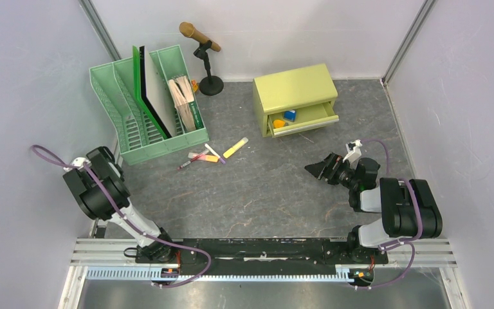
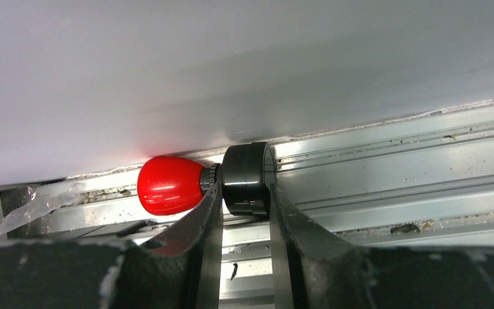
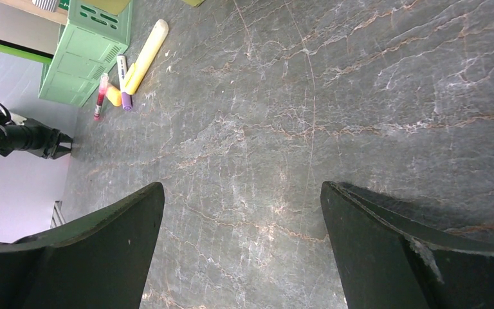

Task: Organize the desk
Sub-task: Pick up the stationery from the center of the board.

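The desk (image 1: 264, 193) is a dark grey veined tabletop between pale walls. My left gripper (image 2: 244, 187) is down at the desk's left edge by the wall, over an aluminium rail (image 2: 392, 174). Its two fingers press on either side of the black collar (image 2: 247, 170) of a small cylinder with a rounded red cap (image 2: 167, 185). In the top view the left arm (image 1: 100, 187) hides this gripper. My right gripper (image 1: 318, 168) hovers low over the right half of the desk, wide open, with only bare desk (image 3: 264, 129) between its fingers (image 3: 122, 232).
A green file rack (image 1: 148, 103) with folders stands at the back left. Several markers (image 1: 212, 154) lie loose in front of it. A yellow-green cabinet (image 1: 294, 96) at the back right has its lower drawer (image 1: 302, 119) open. A microphone on a stand (image 1: 201, 38) is at the back.
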Controlling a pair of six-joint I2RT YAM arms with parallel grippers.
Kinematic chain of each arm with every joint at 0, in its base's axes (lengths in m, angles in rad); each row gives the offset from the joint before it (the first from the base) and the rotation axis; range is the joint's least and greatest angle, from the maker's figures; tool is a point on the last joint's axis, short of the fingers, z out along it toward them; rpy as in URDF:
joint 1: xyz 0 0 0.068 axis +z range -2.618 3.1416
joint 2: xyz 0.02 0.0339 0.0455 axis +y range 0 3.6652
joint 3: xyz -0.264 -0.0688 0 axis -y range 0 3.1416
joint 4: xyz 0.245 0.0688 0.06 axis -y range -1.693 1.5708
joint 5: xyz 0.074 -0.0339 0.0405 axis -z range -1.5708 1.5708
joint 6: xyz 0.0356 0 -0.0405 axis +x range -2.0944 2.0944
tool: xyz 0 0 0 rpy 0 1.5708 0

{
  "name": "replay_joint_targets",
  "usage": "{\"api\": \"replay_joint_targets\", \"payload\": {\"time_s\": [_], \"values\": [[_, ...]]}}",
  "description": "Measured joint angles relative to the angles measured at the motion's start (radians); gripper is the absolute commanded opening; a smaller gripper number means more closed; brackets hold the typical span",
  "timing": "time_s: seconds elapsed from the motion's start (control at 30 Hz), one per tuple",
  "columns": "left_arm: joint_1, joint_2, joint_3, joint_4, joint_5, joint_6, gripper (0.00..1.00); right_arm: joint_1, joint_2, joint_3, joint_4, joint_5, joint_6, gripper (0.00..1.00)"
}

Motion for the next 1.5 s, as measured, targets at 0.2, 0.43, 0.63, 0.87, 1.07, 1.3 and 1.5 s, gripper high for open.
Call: {"api": "replay_joint_targets", "payload": {"time_s": [0.2,0.43,0.63,0.87,1.07,1.3,1.5], "values": [[0.013,-0.049,-0.05,0.057,0.047,0.045,0.02,-0.003,0.0,-0.002,0.002,-0.002,0.001,0.99],[-0.015,-0.12,-0.048,-0.004,0.014,0.055,0.02,-0.005,0.002,-0.003,0.005,-0.008,0.004,0.99],[-0.125,-0.182,-0.048,-0.051,-0.059,0.084,0.02,-0.011,0.008,-0.009,0.024,-0.017,0.011,0.99],[-0.259,-0.272,-0.043,-0.074,-0.151,0.154,0.02,-0.019,0.013,-0.022,0.047,-0.031,0.026,0.99],[-0.304,-0.394,-0.044,-0.121,-0.179,0.16,0.02,-0.025,0.018,-0.03,0.063,-0.042,0.034,0.99],[-0.352,-0.562,-0.122,-0.192,-0.193,0.156,0.02,-0.035,0.032,-0.036,0.089,-0.06,0.046,0.99],[-0.391,-0.688,-0.129,-0.338,-0.101,0.134,0.02,-0.038,0.034,-0.043,0.1,-0.068,0.053,0.99]]}}
